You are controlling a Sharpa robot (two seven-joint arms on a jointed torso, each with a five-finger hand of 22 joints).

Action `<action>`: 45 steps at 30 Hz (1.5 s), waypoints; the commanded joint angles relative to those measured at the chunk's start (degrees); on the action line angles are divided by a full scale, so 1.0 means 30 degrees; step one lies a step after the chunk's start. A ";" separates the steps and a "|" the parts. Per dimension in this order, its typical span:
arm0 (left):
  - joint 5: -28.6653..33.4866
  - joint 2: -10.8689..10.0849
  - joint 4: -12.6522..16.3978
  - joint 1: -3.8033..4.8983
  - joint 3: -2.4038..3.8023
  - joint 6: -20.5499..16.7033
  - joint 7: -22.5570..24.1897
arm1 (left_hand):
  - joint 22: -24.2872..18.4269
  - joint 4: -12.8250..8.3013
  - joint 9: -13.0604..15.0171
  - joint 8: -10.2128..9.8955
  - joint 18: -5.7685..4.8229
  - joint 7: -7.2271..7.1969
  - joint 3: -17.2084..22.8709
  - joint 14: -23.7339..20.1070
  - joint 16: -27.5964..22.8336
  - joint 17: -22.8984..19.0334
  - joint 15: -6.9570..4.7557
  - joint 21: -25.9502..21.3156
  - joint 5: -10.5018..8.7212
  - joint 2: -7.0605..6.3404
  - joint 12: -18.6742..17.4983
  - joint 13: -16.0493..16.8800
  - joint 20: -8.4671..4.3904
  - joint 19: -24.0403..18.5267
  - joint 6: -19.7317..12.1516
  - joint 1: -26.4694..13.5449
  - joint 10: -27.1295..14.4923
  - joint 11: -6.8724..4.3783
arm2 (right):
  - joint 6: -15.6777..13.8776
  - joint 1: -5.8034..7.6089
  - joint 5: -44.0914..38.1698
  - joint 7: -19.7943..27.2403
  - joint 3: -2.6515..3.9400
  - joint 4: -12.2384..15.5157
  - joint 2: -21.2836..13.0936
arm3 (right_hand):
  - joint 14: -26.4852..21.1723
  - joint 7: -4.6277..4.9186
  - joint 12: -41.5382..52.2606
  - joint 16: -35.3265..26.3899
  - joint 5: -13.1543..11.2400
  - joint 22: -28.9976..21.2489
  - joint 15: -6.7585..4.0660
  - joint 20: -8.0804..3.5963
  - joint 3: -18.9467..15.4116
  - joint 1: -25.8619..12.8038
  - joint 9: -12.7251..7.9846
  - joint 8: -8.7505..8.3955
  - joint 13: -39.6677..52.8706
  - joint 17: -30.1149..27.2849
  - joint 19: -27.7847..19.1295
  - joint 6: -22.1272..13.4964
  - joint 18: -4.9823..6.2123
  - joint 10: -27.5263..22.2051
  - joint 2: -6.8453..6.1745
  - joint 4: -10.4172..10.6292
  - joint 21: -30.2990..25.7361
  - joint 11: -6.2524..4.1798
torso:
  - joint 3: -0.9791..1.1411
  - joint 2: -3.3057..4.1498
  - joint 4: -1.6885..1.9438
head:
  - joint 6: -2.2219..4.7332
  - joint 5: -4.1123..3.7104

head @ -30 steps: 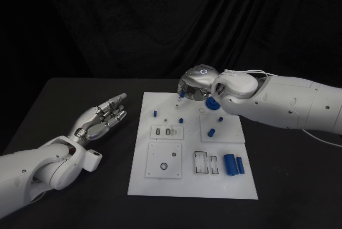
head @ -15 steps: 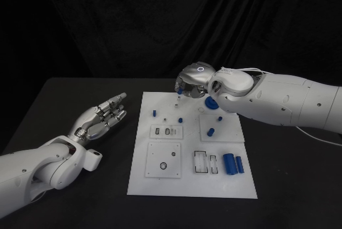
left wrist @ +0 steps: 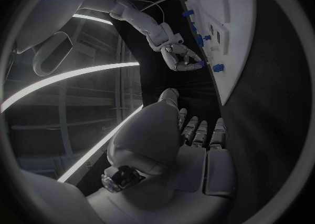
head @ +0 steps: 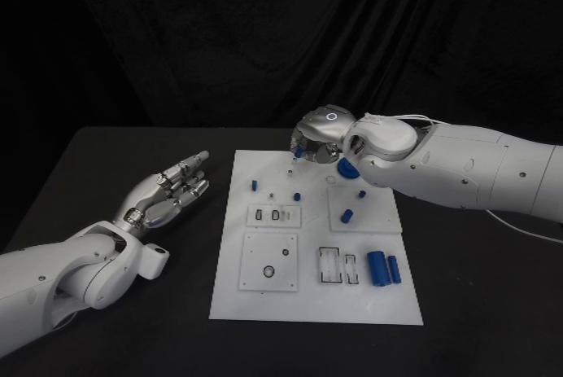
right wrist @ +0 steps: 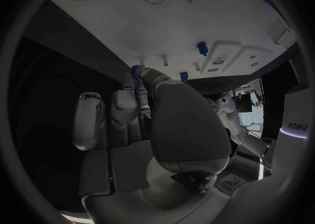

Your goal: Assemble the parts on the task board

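Task board (head: 315, 300) flat mid-table (head: 129, 149), small blue parts (head: 377, 268) scattered on it. Right hand (head: 315, 142) above far edge, pinching one blue piece (head: 298, 151). Left hand (head: 170, 191) beside board, fingers apart, holding nothing.

Two glossy white robot arms are showing dark screw heads, each ending in a silver many-fingered hand, left (head: 168, 191) and right (head: 319, 137), thin white cables trailing.
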 commanded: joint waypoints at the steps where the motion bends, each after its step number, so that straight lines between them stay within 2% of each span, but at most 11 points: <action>1: -0.0096 0.0055 -0.0013 0.0035 0.0011 0.0274 0.2634 | 0.0022 0.0029 -0.0023 -0.0031 0.0052 0.0038 0.0111 0.0020 -0.0061 -0.0027 0.0081 0.0102 0.0016 -0.0192 -0.0072 -0.0021 0.0173 0.0019 -0.0101 -0.0045 -0.0104 0.0023 | 0.0085 -0.0136 -0.0026 -0.0180 0.0017 -0.0062 0.0063 | 0.0088 0.0572 -0.0122 0.0124 0.0006 0.0010 0.0083 0.0002 0.0028 -0.0109 0.1913 -0.0057 -0.0014 0.0016 0.0074 0.0437 -0.0390 0.0039 0.0056 0.0081 0.0086 0.0103 | -0.0006 0.0003 0.0025 | 0.0001 -0.0028; 14: -0.0096 0.0133 -0.0120 0.0035 0.0011 0.0381 0.2609 | 0.0024 0.0025 -0.0024 -0.0031 0.0052 0.0033 0.0122 0.0029 -0.0058 -0.0023 0.0090 0.0106 0.0017 -0.0191 -0.0073 -0.0023 0.0178 0.0023 -0.0106 -0.0042 -0.0113 0.0027 | -0.0133 -0.0446 -0.0026 -0.0346 0.0017 -0.0379 0.0316 | 0.0044 0.0592 -0.0255 0.0093 0.0006 0.0055 0.0129 0.0039 0.0037 -0.0160 0.1945 -0.0144 -0.0013 -0.0019 0.0051 0.0313 -0.0397 -0.0032 0.0078 0.0103 0.0094 0.0161 | -0.0020 0.0008 0.0028 | -0.0011 -0.0118; 25: -0.0096 0.0154 -0.0192 0.0035 0.0011 0.0417 0.2567 | 0.0026 0.0020 -0.0025 -0.0033 0.0052 0.0033 0.0134 0.0033 -0.0056 -0.0022 0.0102 0.0112 0.0018 -0.0190 -0.0074 -0.0025 0.0185 0.0029 -0.0120 -0.0040 -0.0121 0.0034 | -0.0007 -0.0493 -0.0026 -0.0338 0.0018 -0.0482 0.0439 | -0.0003 0.0590 -0.0348 0.0051 0.0007 0.0048 0.0170 0.0077 0.0043 -0.0221 0.1966 -0.0246 -0.0016 -0.0080 0.0002 0.0172 -0.0390 -0.0142 0.0085 0.0131 0.0066 0.0200 | -0.0028 0.0008 0.0027 | -0.0165 -0.0124; 30: -0.0096 0.0193 -0.0217 0.0035 0.0011 0.0471 0.2541 | 0.0030 0.0002 -0.0020 -0.0027 0.0053 0.0096 0.0180 0.0036 -0.0055 -0.0021 0.0136 0.0119 0.0020 -0.0182 -0.0075 -0.0028 0.0214 0.0038 -0.0103 -0.0028 -0.0135 0.0052 | 0.0483 -0.0497 -0.0026 -0.0471 0.0018 -0.0500 0.0499 | -0.0155 0.0588 -0.0417 -0.0067 0.0022 -0.0019 0.0251 0.0160 0.0161 -0.0299 0.1895 -0.0703 -0.0037 -0.0226 -0.0156 -0.0460 -0.0353 -0.0911 0.0027 0.0165 -0.0050 0.0292 | -0.0027 0.0016 0.0057 | -0.0164 -0.0130; 34: -0.0096 0.0196 -0.0226 0.0035 0.0011 0.0487 0.2529 | 0.0030 0.0002 -0.0020 -0.0027 0.0053 0.0096 0.0180 0.0036 -0.0055 -0.0021 0.0136 0.0119 0.0020 -0.0182 -0.0075 -0.0028 0.0214 0.0038 -0.0103 -0.0028 -0.0135 0.0052 | 0.0981 -0.0499 -0.0026 -0.0667 0.0018 -0.0518 0.0495 | -0.0536 0.0118 -0.0400 -0.0433 0.0024 -0.0325 0.0528 0.0375 0.0312 -0.0457 0.1597 -0.1549 -0.0024 -0.0754 -0.0518 -0.1683 -0.0263 -0.2352 -0.0200 0.0234 -0.0391 0.0645 | -0.0016 0.0013 0.0026 | -0.0149 -0.0106; 35: -0.0096 0.0194 -0.0226 0.0035 0.0011 0.0488 0.2528 | 0.0030 0.0002 -0.0020 -0.0027 0.0053 0.0096 0.0180 0.0036 -0.0055 -0.0021 0.0136 0.0119 0.0020 -0.0182 -0.0075 -0.0028 0.0214 0.0038 -0.0103 -0.0028 -0.0135 0.0052 | 0.1027 -0.0499 -0.0026 -0.0706 0.0018 -0.0515 0.0486 | -0.0656 -0.0100 -0.0402 -0.0556 0.0043 -0.0439 0.0561 0.0424 0.0362 -0.0477 0.1361 -0.2049 -0.0071 -0.0932 -0.0634 -0.2543 -0.0230 -0.3108 -0.0326 0.0236 -0.0508 0.0697 | -0.0016 0.0009 0.0017 | -0.0145 -0.0091; 37: -0.0096 0.0186 -0.0228 0.0035 0.0011 0.0491 0.2526 | 0.0030 0.0002 -0.0020 -0.0027 0.0053 0.0096 0.0180 0.0036 -0.0055 -0.0021 0.0136 0.0119 0.0020 -0.0182 -0.0075 -0.0028 0.0214 0.0038 -0.0103 -0.0028 -0.0135 0.0052 | 0.1086 -0.0502 -0.0026 -0.0815 0.0018 -0.0510 0.0452 | -0.0955 -0.0549 -0.0404 -0.0832 0.0005 -0.0689 0.0632 0.0519 0.0348 -0.0458 0.0899 -0.2163 -0.0043 -0.1326 -0.0906 -0.4035 -0.0153 -0.4714 -0.0495 0.0142 -0.0780 0.0749 | -0.0018 0.0008 0.0013 | -0.0128 -0.0065; 38: -0.0096 0.0184 -0.0232 0.0035 0.0011 0.0495 0.2524 | 0.0030 0.0002 -0.0020 -0.0027 0.0053 0.0096 0.0180 0.0036 -0.0055 -0.0021 0.0136 0.0119 0.0020 -0.0182 -0.0075 -0.0028 0.0214 0.0038 -0.0103 -0.0028 -0.0135 0.0052 | 0.1061 -0.0503 -0.0026 -0.0864 0.0018 -0.0510 0.0426 | -0.1098 -0.0762 -0.0396 -0.0942 -0.0021 -0.0802 0.0662 0.0559 0.0266 -0.0439 0.0590 -0.2159 -0.0031 -0.1486 -0.1040 -0.4993 -0.0114 -0.5530 -0.0523 0.0059 -0.0915 0.0769 | -0.0025 0.0008 0.0024 | -0.0118 -0.0055; 39: -0.0096 0.0183 -0.0235 0.0035 0.0011 0.0499 0.2522 | 0.0030 0.0002 -0.0020 -0.0027 0.0053 0.0096 0.0180 0.0036 -0.0055 -0.0021 0.0136 0.0119 0.0020 -0.0182 -0.0075 -0.0028 0.0214 0.0038 -0.0103 -0.0028 -0.0135 0.0052 | 0.1006 -0.0503 -0.0026 -0.0892 0.0018 -0.0512 0.0401 | -0.1305 -0.1228 -0.0326 -0.1117 -0.0039 -0.0954 0.0716 0.0594 0.0089 -0.0401 -0.0084 -0.2228 -0.0009 -0.1742 -0.1216 -0.7323 -0.0062 -0.6700 -0.0532 -0.0076 -0.1094 0.0792 | -0.0025 0.0008 0.0024 | -0.0118 -0.0055; 42: -0.0096 0.0174 -0.0233 0.0035 0.0011 0.0520 0.2518 | 0.0029 -0.0008 -0.0017 -0.0022 0.0053 0.0150 0.0201 0.0032 -0.0056 -0.0022 0.0146 0.0119 0.0021 -0.0180 -0.0078 -0.0032 0.0225 0.0038 -0.0093 -0.0022 -0.0156 0.0061 | 0.0475 -0.0505 -0.0022 -0.0840 0.0019 -0.0497 0.0255 | -0.1764 -0.1690 -0.0360 -0.1479 -0.0031 -0.1282 0.0758 0.0687 -0.0344 -0.0339 -0.1225 -0.2412 0.0022 -0.2285 -0.1616 -1.0890 0.0038 -0.7991 -0.0390 -0.0316 -0.1509 0.0811 | -0.0022 0.0006 0.0024 | -0.0114 -0.0017; 45: -0.0096 0.0139 -0.0225 0.0034 0.0011 0.0519 0.2525 | 0.0030 -0.0011 -0.0017 -0.0022 0.0053 0.0157 0.0207 0.0036 -0.0055 -0.0021 0.0148 0.0119 0.0022 -0.0181 -0.0078 -0.0032 0.0228 0.0039 -0.0094 -0.0020 -0.0156 0.0064 | -0.0516 -0.0504 0.0151 -0.0655 0.0034 -0.0395 0.0016 | -0.1763 -0.1689 -0.0351 -0.1434 -0.0027 -0.1229 0.0748 0.0688 -0.0409 -0.0305 -0.1237 -0.2380 0.0039 -0.2218 -0.1594 -1.0796 0.0031 -0.8035 -0.0375 -0.0365 -0.1486 0.0760 | -0.0022 0.0002 0.0021 | -0.0088 0.0037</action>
